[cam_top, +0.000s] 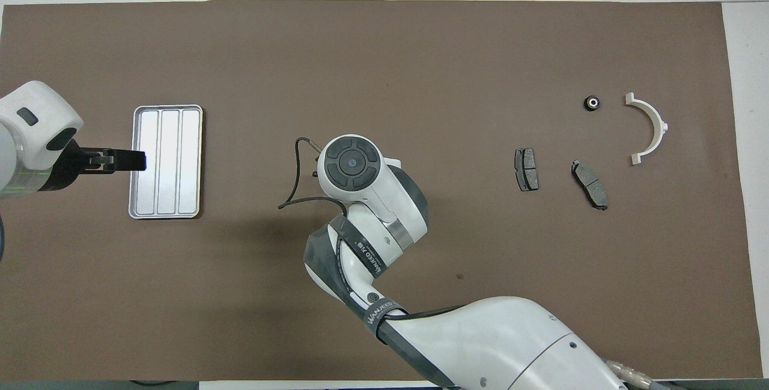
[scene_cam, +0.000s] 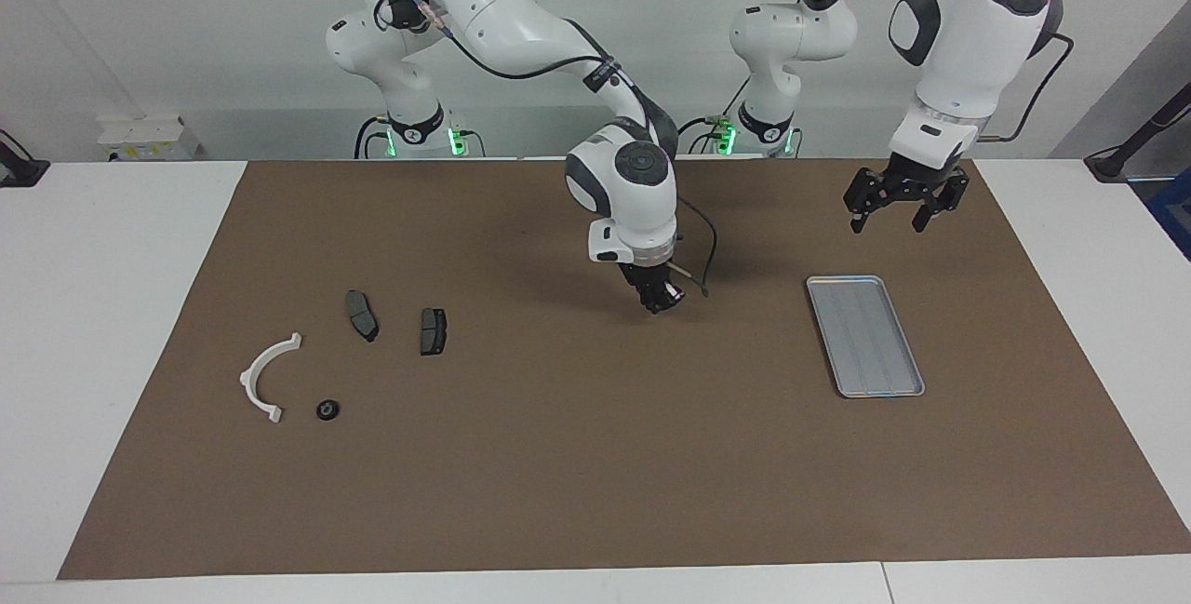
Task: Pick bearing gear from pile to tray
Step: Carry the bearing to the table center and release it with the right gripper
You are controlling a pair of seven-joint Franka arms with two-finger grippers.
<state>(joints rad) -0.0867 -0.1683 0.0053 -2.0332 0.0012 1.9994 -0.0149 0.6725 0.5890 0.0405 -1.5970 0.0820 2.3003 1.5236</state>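
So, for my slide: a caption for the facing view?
Right gripper, shut, hangs over bare brown mat between scattered parts and empty ribbed silver tray.

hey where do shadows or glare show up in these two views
Facing view: soft shadow on the brown mat under the right gripper. Overhead view: the tray floor shines bright; a faint shadow lies on the mat beside the right arm.

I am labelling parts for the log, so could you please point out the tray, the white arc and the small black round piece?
tray [scene_cam: 842, 286]: facing view, rim corner.
white arc [scene_cam: 258, 369]: facing view, mid-curve.
black round piece [scene_cam: 327, 409]: facing view, top face.
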